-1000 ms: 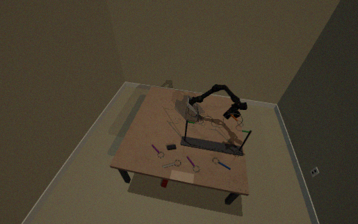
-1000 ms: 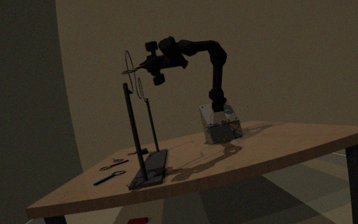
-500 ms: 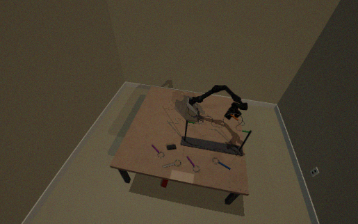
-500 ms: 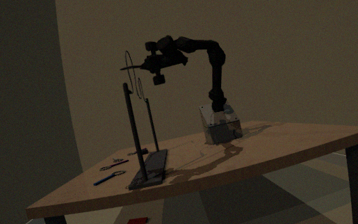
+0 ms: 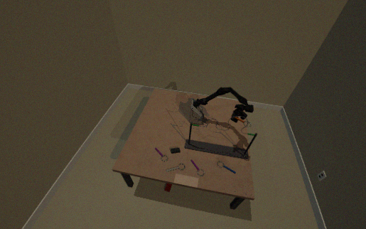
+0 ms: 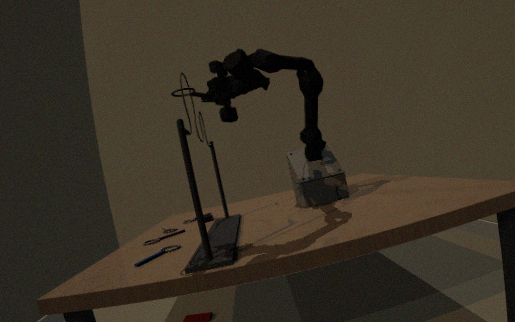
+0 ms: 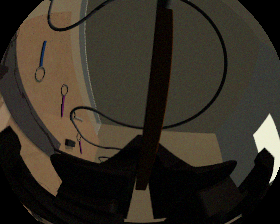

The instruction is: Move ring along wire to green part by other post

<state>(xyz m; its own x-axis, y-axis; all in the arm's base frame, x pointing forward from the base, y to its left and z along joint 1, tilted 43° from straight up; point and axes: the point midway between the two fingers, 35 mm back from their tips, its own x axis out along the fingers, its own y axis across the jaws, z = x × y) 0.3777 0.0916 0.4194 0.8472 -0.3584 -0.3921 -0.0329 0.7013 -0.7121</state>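
Note:
My gripper is shut on the orange handle, high above the table. The ring lies nearly flat beyond the fingers, with the thin wire seeming to pass through it. The ring is raised above the near post, above the green part by the right post. The other green part is by the left post. Whether ring and wire touch cannot be told.
The posts stand on a dark base. The wire loops up and down between them. Rings with blue, purple and pale handles and a black block lie on the table. The arm's mounting box stands behind.

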